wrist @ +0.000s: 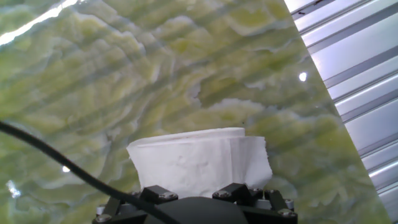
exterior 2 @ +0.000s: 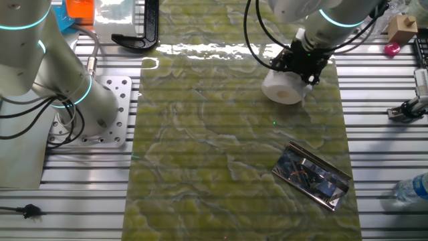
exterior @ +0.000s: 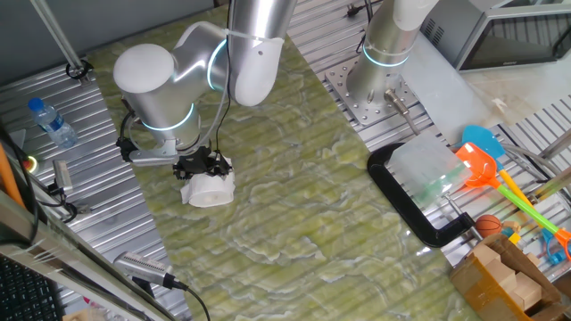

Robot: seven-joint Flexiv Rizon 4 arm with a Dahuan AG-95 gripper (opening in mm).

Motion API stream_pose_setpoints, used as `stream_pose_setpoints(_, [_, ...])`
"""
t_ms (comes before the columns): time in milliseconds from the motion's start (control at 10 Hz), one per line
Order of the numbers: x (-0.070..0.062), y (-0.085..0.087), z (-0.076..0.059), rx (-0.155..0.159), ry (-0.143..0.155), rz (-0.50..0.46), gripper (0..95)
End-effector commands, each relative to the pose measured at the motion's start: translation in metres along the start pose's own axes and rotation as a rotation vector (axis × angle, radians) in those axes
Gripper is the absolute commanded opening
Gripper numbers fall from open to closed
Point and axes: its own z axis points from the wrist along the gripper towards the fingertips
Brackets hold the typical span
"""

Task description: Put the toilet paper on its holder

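White toilet paper (exterior 2: pixel 283 88) is clamped in the gripper (exterior 2: pixel 297 65), up at 1 o'clock on the green mat (exterior 2: pixel 221 147) in the other fixed view. Holder (exterior 2: pixel 311 175) lies at 5 o'clock, well apart; transport and threading onto its rod remain.

The arm bends down over the table, its wrist pointing almost straight down; the gripper (exterior: pixel 202 168) is low, near the surface; its black body fills the bottom edge in the hand view; the jaws are pressed on the toilet paper (exterior 2: pixel 283 88) from both sides.
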Motion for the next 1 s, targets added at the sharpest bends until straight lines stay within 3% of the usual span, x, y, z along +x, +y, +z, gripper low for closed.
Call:
stream_pose_setpoints(100, [-0.001, -0.001, 0.003, -0.001, 0.000, 0.000, 19.0])
stream_pose_setpoints(400, [-0.001, -0.001, 0.003, -0.001, 0.000, 0.000, 19.0])
stream_pose_setpoints(500, [0.007, 0.008, -0.078, -0.008, 0.128, 0.191, 19.0])
stream_pose_setpoints(600, [0.006, 0.008, -0.079, -0.004, 0.124, 0.195, 0.0])
stream_pose_setpoints(1000, [0.006, 0.007, -0.077, 0.006, 0.123, 0.198, 0.0])
